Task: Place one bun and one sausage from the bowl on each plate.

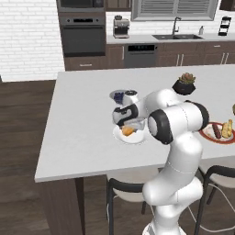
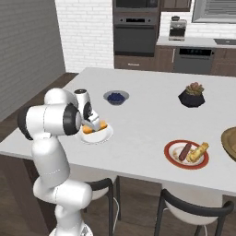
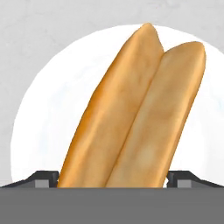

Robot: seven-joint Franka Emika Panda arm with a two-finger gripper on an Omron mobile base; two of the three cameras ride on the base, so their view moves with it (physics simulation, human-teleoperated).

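A golden bun (image 3: 131, 113) lies on the plain white plate (image 3: 48, 109) right under my gripper (image 3: 113, 179). The jaws are open and straddle the bun's near end, one dark fingertip (image 3: 43, 179) on each side. From the base cameras, the gripper (image 1: 128, 125) (image 2: 94, 124) points down at this plate (image 1: 137, 137) (image 2: 103, 137) near the counter's front edge, with the bun (image 1: 127, 131) (image 2: 102, 125) showing orange beneath it. The red-rimmed plate (image 2: 171, 159) (image 1: 206, 135) carries one sausage (image 2: 185, 151) (image 1: 216, 130) and one bun (image 2: 198, 152) (image 1: 227, 129). The wooden bowl (image 2: 230, 143) is cut off at the right edge.
A small grey bowl of dark berries (image 1: 118, 95) (image 2: 115, 97) sits just behind the white plate. A black plant pot (image 1: 184, 85) (image 2: 192, 96) stands further back. Dark stools (image 2: 193, 207) are tucked under the counter's front edge.
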